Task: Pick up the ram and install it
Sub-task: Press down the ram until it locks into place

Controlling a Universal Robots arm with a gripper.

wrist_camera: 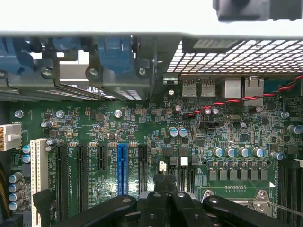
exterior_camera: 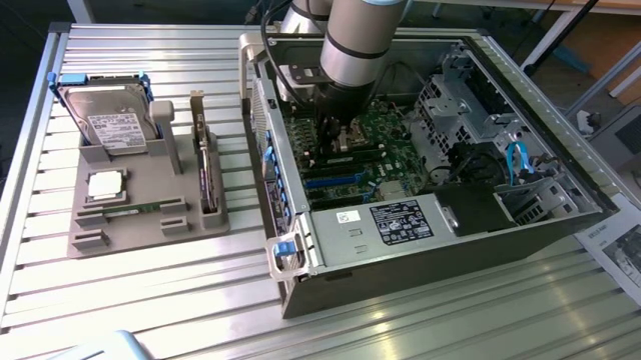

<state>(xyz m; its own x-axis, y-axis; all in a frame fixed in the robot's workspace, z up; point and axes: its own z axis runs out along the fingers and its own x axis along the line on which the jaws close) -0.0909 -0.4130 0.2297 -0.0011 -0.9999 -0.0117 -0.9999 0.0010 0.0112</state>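
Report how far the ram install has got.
Done: the gripper is inside the computer case, low over the motherboard. In hand: it is shut, but I cannot tell whether a stick is pinched in it. Left: I cannot confirm any stick seated in a slot, and one ram lies in the grey holder outside the case.

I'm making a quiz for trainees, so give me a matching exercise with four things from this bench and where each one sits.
Things:
1. hard drive
2. ram
3. tool
4. blue cable

Places:
A. inside the computer case, over the motherboard
B. standing at the back of the grey holder
C. lying in a front slot of the grey holder
D. by the drive bays, at the exterior view's right

Pairs: 1-B, 2-C, 3-A, 4-D
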